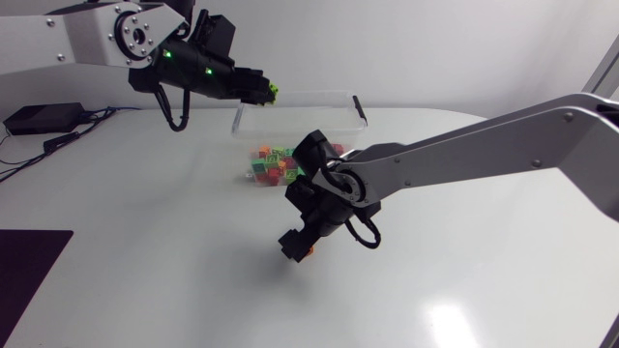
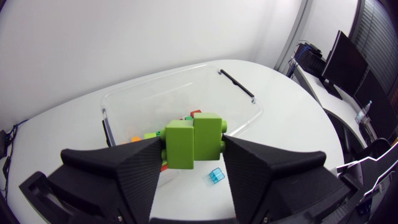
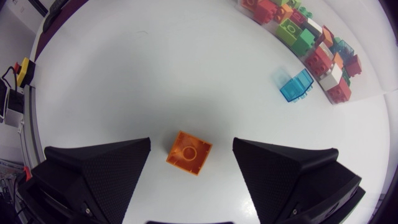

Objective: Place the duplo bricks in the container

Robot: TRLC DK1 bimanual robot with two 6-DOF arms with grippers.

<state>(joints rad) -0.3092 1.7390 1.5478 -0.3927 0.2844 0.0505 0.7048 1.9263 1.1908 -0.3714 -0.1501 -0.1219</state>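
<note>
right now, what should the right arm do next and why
Probably lower the right gripper straight down and close on the orange brick. The brick lies studs down on the table in the gap between the open jaws, touched by neither, so no sideways correction looks needed.

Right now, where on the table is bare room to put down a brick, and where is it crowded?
Bare: the wide table between the cables and the right gripper. Crowded: the brick pile in the container.
</note>
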